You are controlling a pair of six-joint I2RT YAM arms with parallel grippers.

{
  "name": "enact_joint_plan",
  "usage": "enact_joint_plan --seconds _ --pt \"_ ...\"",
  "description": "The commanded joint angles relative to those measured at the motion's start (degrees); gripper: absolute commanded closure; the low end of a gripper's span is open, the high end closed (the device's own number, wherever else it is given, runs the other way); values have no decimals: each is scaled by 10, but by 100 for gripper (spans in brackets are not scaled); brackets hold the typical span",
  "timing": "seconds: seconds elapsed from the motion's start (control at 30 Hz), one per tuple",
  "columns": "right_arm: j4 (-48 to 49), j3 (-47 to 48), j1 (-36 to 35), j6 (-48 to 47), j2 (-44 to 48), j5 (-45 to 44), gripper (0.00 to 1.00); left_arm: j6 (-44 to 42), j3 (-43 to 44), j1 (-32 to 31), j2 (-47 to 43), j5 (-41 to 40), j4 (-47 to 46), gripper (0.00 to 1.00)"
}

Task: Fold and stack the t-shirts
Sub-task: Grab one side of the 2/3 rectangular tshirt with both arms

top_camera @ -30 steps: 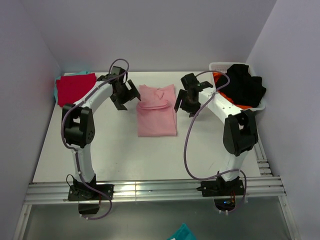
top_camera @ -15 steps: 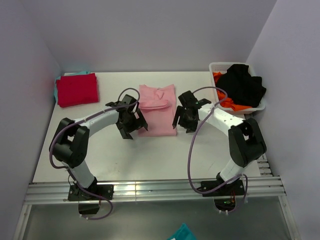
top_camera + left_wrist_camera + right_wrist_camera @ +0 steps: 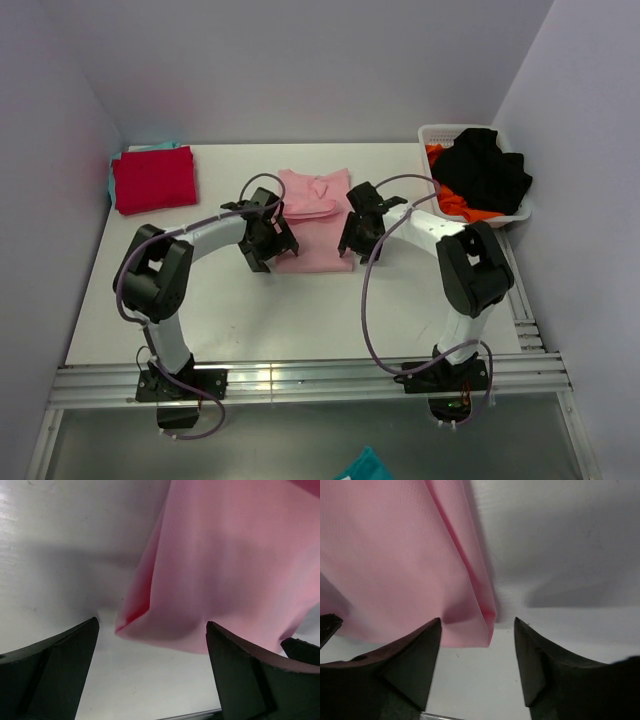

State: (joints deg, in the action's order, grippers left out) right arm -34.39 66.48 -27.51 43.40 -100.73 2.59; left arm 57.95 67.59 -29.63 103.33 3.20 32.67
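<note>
The light pink t-shirt [image 3: 312, 222] lies folded lengthwise in the middle of the table. My left gripper [image 3: 266, 243] is open at its near left corner [image 3: 131, 620], jaws straddling the corner low over the table. My right gripper [image 3: 355, 237] is open at its near right corner [image 3: 482, 625], jaws either side of the folded edge. The red t-shirt [image 3: 153, 179] lies folded at the far left, on top of the teal t-shirt [image 3: 152, 148], of which only an edge shows.
A white basket [image 3: 432, 133] at the far right holds black [image 3: 488, 170] and orange [image 3: 450, 203] clothes. The side walls stand close on both sides. A teal cloth [image 3: 362, 467] shows below the table's front rail.
Both arms have swung down from beside the shirt's middle to its near corners and dropped low. Both grippers stay open. The shirt has not moved.
</note>
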Motion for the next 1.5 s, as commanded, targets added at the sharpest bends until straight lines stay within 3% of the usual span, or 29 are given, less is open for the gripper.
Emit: enact_joint_plan --seconds 0.0,0.07,0.1,0.13,0.23,0.27,0.3,0.33,0.4,0.67,0.93,1.47 --pt "20 28 -4 6 -24 -7 36 1 20 -3 17 5 -22 8" --pt "25 29 -4 8 -33 -5 49 -2 22 -3 26 11 -26 17" --pt "28 29 -4 10 -41 -5 53 -3 22 -3 26 13 -27 29" --pt "31 27 -4 12 -44 -4 65 -5 20 -3 28 17 -29 33" --pt "36 20 -4 12 -52 -1 87 -9 13 -4 29 22 -37 53" --pt "37 18 -3 11 -54 -2 91 -13 11 -5 28 22 -41 58" --pt "37 12 -4 10 -54 -5 94 -14 8 -6 28 22 -43 76" --pt "35 8 -4 9 -53 -7 100 -14 4 -6 28 22 -42 84" --pt "35 1 -4 7 -43 -9 100 -15 2 -9 27 15 -36 100" --pt "25 -71 -4 13 47 -25 100 -14 -23 -19 -27 4 -30 100" --pt "-10 -142 -11 33 211 -46 100 5 -61 -43 -103 -22 -11 100" --pt "-122 -253 -20 78 492 -39 100 144 -152 -134 -314 -19 40 100"
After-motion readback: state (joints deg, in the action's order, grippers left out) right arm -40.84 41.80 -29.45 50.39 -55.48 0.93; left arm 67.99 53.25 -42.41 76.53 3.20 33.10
